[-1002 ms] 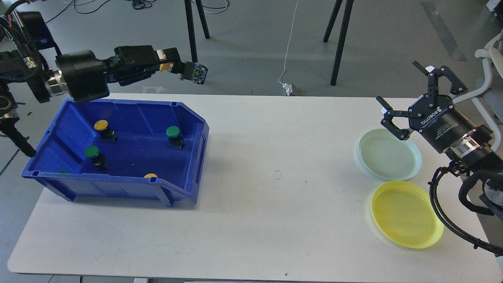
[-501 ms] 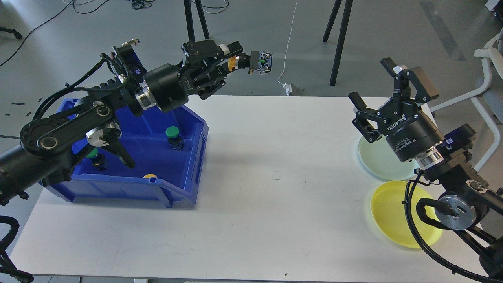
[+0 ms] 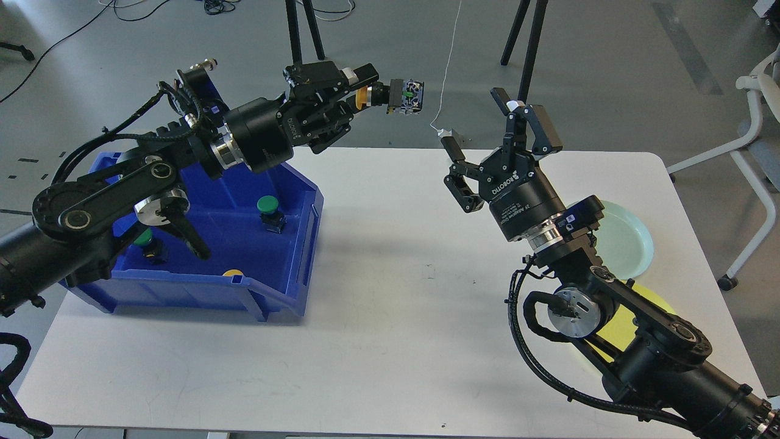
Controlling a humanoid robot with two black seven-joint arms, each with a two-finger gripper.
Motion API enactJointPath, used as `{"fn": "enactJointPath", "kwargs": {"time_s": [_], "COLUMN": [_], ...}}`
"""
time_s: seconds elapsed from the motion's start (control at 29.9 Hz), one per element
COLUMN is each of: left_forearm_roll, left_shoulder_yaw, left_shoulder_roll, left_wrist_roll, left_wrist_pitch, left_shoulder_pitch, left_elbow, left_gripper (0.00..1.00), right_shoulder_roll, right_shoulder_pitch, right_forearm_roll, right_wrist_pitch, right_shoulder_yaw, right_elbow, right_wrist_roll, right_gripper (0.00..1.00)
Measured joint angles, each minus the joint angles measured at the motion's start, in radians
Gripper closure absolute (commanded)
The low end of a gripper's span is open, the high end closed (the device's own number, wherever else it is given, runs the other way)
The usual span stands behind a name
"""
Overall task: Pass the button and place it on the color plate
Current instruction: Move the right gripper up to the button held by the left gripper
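My left gripper (image 3: 361, 85) is shut on a yellow-capped button (image 3: 390, 96) and holds it high above the table's back edge, its black base pointing right. My right gripper (image 3: 487, 131) is open and empty, a short way right of and below the button, apart from it. A pale green plate (image 3: 627, 241) and a yellow plate (image 3: 621, 326) lie on the table at the right, both partly hidden by my right arm. The blue bin (image 3: 292, 244) at the left holds green buttons (image 3: 269, 207) and a yellow one (image 3: 233, 273).
The white table (image 3: 390, 329) spans the view. Black tripod legs (image 3: 527, 61) stand on the floor behind it. A white chair (image 3: 758, 146) stands at the far right. My left arm crosses over the bin.
My right gripper has moved left from above the green plate toward the held button, staying open. My left gripper with the button has held nearly still over the last half second.
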Motion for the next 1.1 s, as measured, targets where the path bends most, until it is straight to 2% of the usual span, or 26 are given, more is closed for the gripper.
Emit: {"fn": "enactJointPath", "kwargs": {"time_s": [0.77, 0.94, 1.1], "left_forearm_roll": [0.0, -0.001, -0.003], "left_shoulder_yaw": [-0.002, -0.002, -0.002], "left_shoulder_roll": [0.0, 0.0, 0.0], "left_wrist_roll": [0.0, 0.0, 0.0], "left_wrist_pitch": [0.0, 0.0, 0.0], "left_shoulder_pitch": [-0.003, -0.003, -0.004], "left_elbow": [0.009, 0.009, 0.014], "left_gripper": [0.93, 0.93, 0.93], "right_shoulder_roll": [0.118, 0.12, 0.119], "right_shoulder_pitch": [0.196, 0.197, 0.197], "right_forearm_roll": [0.002, 0.005, 0.008], "right_wrist_pitch": [-0.022, -0.022, -0.032], "right_shoulder_yaw": [-0.139, -0.138, -0.13], "right_elbow": [-0.135, -0.132, -0.131], "right_wrist_roll": [0.0, 0.0, 0.0], "right_gripper": [0.02, 0.05, 0.14]}}
